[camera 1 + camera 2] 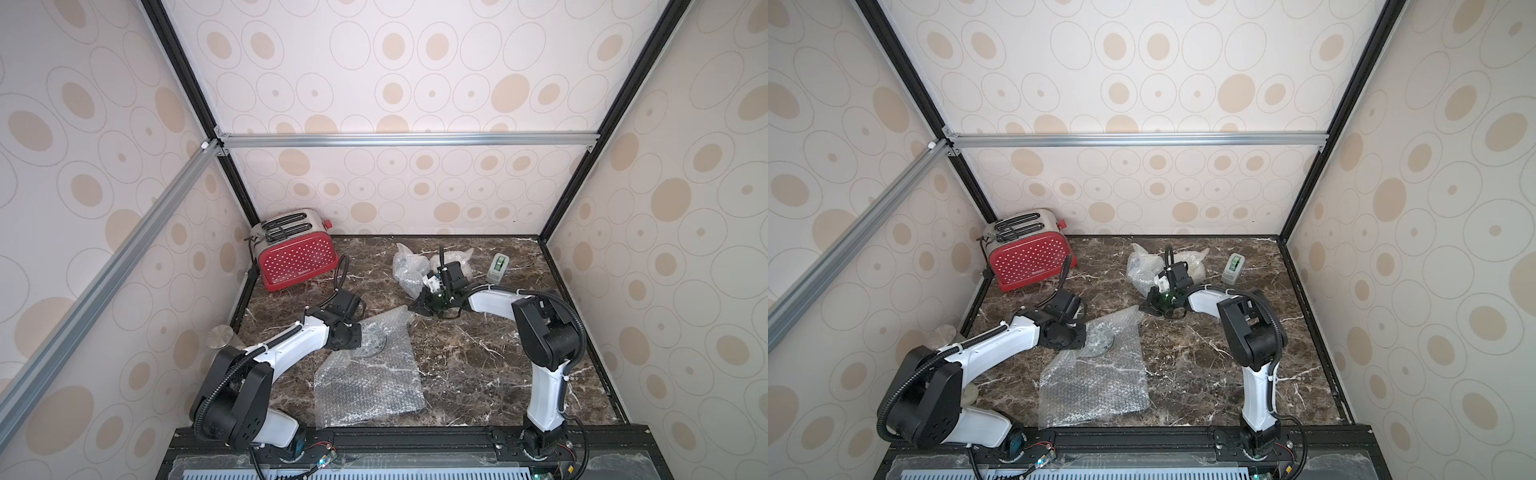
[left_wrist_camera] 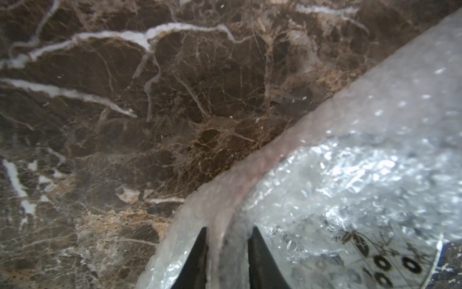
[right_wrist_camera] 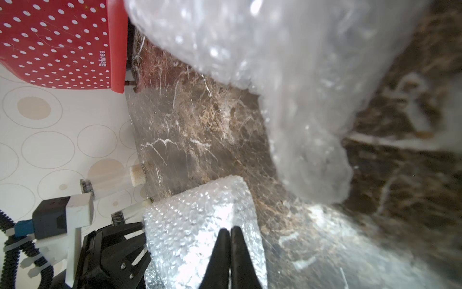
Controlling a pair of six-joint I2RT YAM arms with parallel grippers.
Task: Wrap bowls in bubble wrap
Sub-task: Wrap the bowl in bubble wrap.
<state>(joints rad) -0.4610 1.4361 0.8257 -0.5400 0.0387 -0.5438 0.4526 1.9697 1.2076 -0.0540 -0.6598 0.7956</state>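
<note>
A large sheet of bubble wrap (image 1: 370,390) lies front-centre on the marble table, and its far half is folded over a bowl (image 1: 375,347). The bowl's black leaf pattern (image 2: 390,260) shows through the plastic in the left wrist view. My left gripper (image 2: 228,231) is shut on a fold of the bubble wrap beside the bowl. My right gripper (image 3: 230,231) has its jaws pressed together at the sheet's raised far corner (image 1: 405,311), shut on the wrap there. Other bowls are not visible as such.
Two crumpled bubble-wrap bundles (image 1: 409,268) (image 1: 457,257) sit at the back, just behind the right wrist; what they hold is hidden. A tape dispenser (image 1: 500,267) stands to their right. A red dotted toaster (image 1: 297,255) fills the back left corner. Clear jars stand by the left wall.
</note>
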